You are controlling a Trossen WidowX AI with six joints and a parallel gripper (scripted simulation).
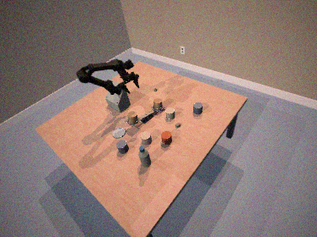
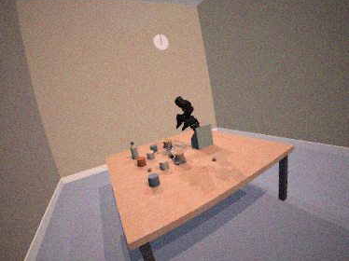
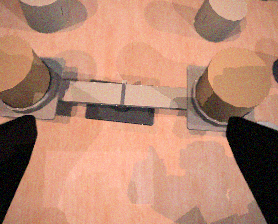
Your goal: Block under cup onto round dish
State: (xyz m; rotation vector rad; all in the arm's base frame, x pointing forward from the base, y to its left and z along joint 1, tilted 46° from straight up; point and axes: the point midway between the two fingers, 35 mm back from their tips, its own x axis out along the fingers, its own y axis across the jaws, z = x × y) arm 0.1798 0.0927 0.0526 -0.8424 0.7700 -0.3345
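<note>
Working over a broad worktop (image 1: 102,173) (image 2: 252,168) (image 3: 95,185); arm (image 1: 102,65) (image 2: 187,109) up, jaws (image 1: 133,89) (image 2: 181,129) released, nothing between them. Main risk is picking the wrong cup: the balance (image 1: 147,115) (image 2: 173,155) (image 3: 100,93) spans the gap ahead of the fingers, and I can't tell which end sits lower. Block not visible, presumably under one tan cup; which one, can't tell. Each finger points near a different cup, so a straight descent or a sweep could clip the far-side cup (image 1: 158,104) (image 2: 180,157) (image 3: 12,65), ahead-left of the jaws in the wrist view, or the dish-side cup (image 1: 132,118) (image 2: 167,144) (image 3: 239,80), ahead-right. Bumping the beam could shift both and end the attempt.

Edges: worktop borders look well apart from the balance, so falling off seems unlikely. Upright panel (image 1: 118,101) (image 2: 203,136) stands near the arm; retreat should go high. Bottle (image 1: 145,157) (image 2: 134,151) and red cup (image 1: 166,137) (image 2: 141,161) lie beyond the balance from the jaws, limiting overshoot. Dish (image 1: 119,132) (image 3: 270,126) sits past the right-hand finger in the wrist view, near its cup, so room there is tight. Bare wood just short of the balance gives better room to set a lifted cup down.
</note>
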